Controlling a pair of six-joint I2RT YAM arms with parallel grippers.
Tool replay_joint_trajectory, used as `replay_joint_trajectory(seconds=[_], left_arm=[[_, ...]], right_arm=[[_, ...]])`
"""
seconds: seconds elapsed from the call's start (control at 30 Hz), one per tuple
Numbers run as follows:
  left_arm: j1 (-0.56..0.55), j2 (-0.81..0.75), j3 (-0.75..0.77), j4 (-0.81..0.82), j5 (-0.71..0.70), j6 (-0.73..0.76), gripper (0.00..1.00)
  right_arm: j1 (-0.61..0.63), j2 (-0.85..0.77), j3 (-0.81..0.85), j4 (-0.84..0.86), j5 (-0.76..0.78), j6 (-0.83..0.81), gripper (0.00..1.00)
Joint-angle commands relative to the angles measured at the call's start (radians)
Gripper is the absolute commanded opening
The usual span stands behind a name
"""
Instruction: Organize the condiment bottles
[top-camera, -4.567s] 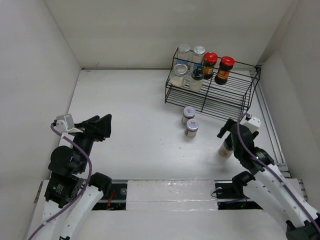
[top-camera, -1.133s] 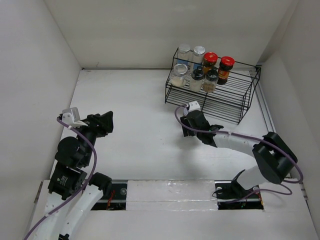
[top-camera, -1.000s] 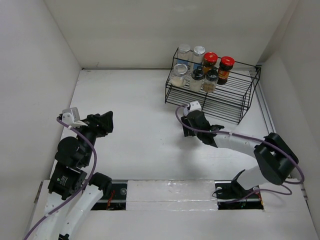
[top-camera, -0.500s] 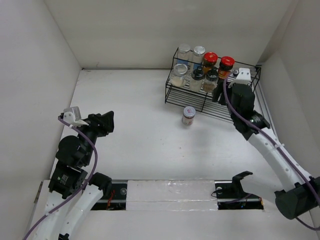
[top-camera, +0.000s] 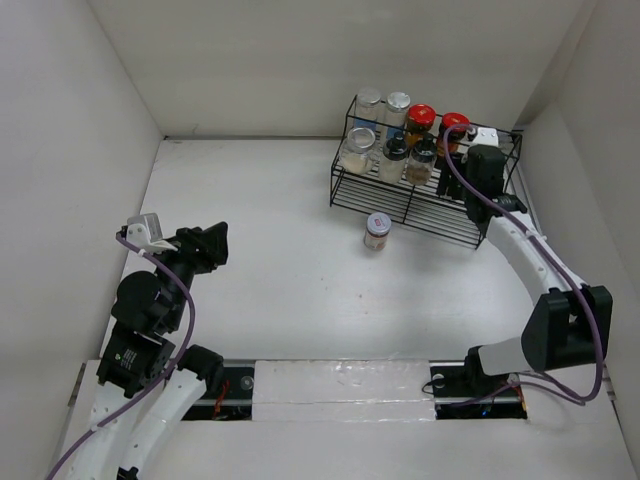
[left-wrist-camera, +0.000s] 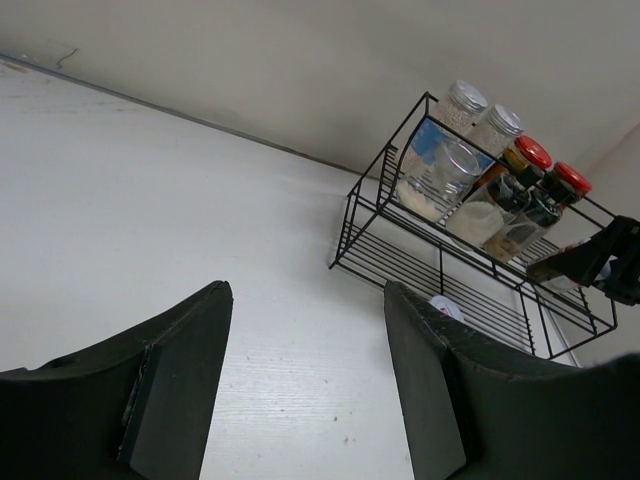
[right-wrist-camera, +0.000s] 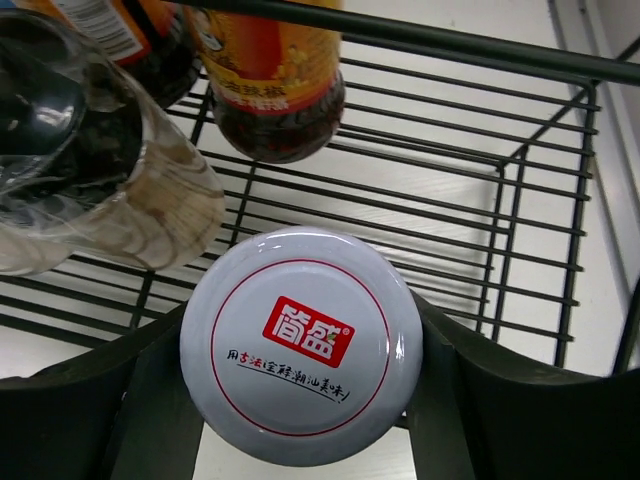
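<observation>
My right gripper is over the right part of the black wire rack and is shut on a glass jar with a white printed lid. In the right wrist view the jar hangs above the rack wires, next to a dark-filled jar and a pale-filled jar. The rack's left part holds two red-lidded jars and several pale jars. One white-lidded jar stands on the table in front of the rack. My left gripper is open and empty, far left.
White walls close in the table on three sides. The rack shows in the left wrist view with its jars at the left end. The right end of the rack's upper shelf is bare wire.
My right gripper took a jar from the table in front of the rack and carried it up to the rack's right part. In the last half second it moved slightly back. The left arm barely moved.
</observation>
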Motion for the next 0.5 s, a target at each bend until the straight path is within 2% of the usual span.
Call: replay_joint_trajectory(seconds=[0.0, 0.07, 0.1, 0.23, 0.37, 0.47], left_arm=[[0.001, 0.001, 0.004, 0.036, 0.012, 0.011, 0.58], [0.001, 0.001, 0.004, 0.036, 0.024, 0.011, 0.58], [0.001, 0.001, 0.004, 0.036, 0.015, 0.02, 0.58], [0.001, 0.011, 0.004, 0.036, 0.024, 0.02, 0.58], [0.001, 0.011, 0.004, 0.036, 0.012, 0.02, 0.58], [0.001, 0.011, 0.004, 0.036, 0.021, 0.02, 0.58]], right_arm=[[0.002, -0.013, 0.073, 0.134, -0.035, -0.009, 0.68], [0.011, -0.004, 0.073, 0.134, -0.035, -0.009, 0.79], [0.011, -0.016, 0.073, 0.125, -0.035, 0.0, 0.88], [0.031, -0.1, 0.084, 0.125, -0.002, 0.0, 1.0], [0.126, -0.252, -0.007, 0.143, 0.041, 0.01, 1.0], [0.25, -0.353, -0.195, 0.244, 0.0, 0.06, 0.94]])
